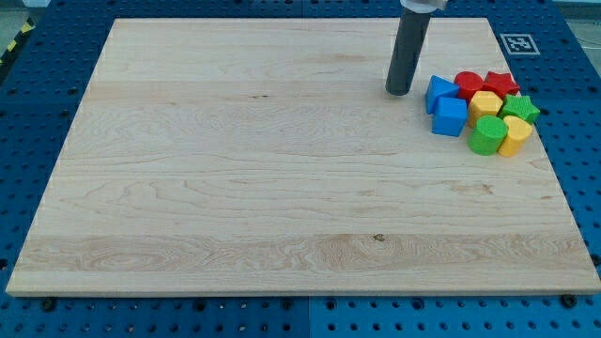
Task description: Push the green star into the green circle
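The green star (521, 109) sits at the right end of a tight cluster of blocks near the view's right edge of the wooden board (235, 178). The green circle (485, 135) is a green cylinder at the cluster's lower side, just below-left of the star, with a yellow block between them. My tip (399, 91) rests on the board left of the cluster, a short gap from the nearest blue block (439, 92). It touches no block.
The cluster also holds a blue cube (450, 116), a red cylinder (469, 84), a red star (500, 84), a yellow hexagon (485, 103) and a yellow block (515, 136). A fiducial marker (515, 43) sits at the board's top right corner.
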### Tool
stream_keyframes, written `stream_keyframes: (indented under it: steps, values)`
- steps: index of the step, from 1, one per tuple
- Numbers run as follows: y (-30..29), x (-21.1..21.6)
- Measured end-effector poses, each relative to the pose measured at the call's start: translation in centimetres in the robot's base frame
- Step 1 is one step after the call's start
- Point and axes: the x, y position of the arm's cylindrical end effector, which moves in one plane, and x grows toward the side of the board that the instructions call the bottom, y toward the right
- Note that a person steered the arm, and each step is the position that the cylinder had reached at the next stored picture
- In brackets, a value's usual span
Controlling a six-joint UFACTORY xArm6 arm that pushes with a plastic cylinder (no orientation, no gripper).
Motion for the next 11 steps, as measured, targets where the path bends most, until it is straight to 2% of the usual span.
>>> stream_keyframes:
  steps: [1, 2, 3, 4, 5, 6, 7, 9, 11]
  values:
    - [-2.1, -3.2]
    - [-0.6, -7.5]
    - [6.5, -7.9]
    - [14.4, -6.3]
    - [18.7, -3.7]
    - [21.4, 1.1]
    - [20.9, 5.0]
    - [15.1, 6.7]
    - [17.1, 7.9]
